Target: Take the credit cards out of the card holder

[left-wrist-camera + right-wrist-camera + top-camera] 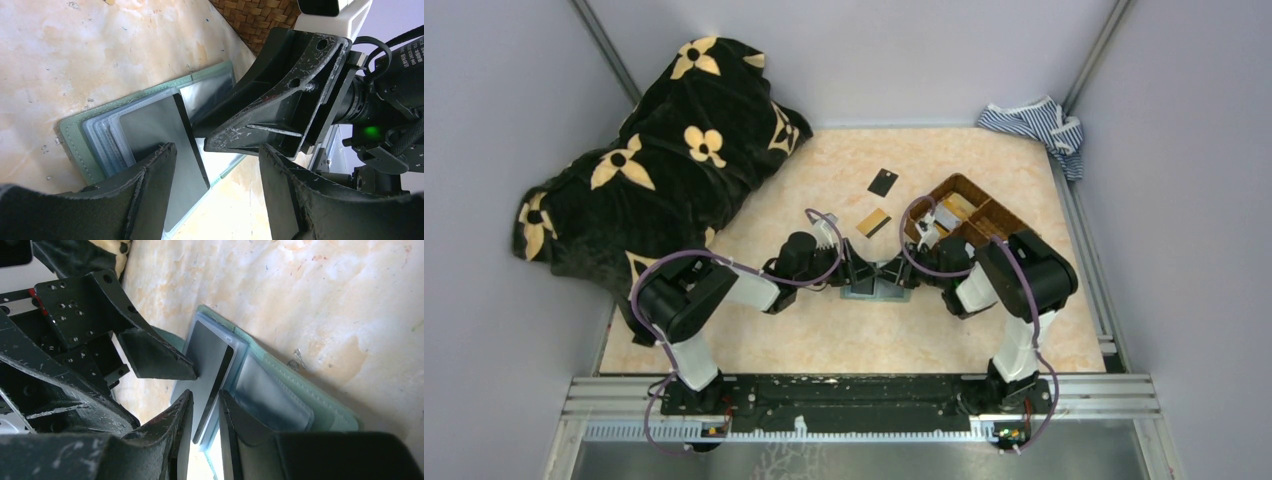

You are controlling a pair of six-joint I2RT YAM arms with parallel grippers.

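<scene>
The card holder, a sage-green wallet, lies open on the table between both grippers. It also shows in the left wrist view and the right wrist view. A grey credit card sits inside one of its pockets. My right gripper is open narrowly at this card's edge; it shows in the top view too. My left gripper is open wide, with one finger over the card and wallet; the top view shows it as well.
A loose black card and a gold card lie behind the wallet. A brown woven divided basket stands at the right, close to the right arm. A black flowered blanket lies at the left, and a striped cloth at the back right.
</scene>
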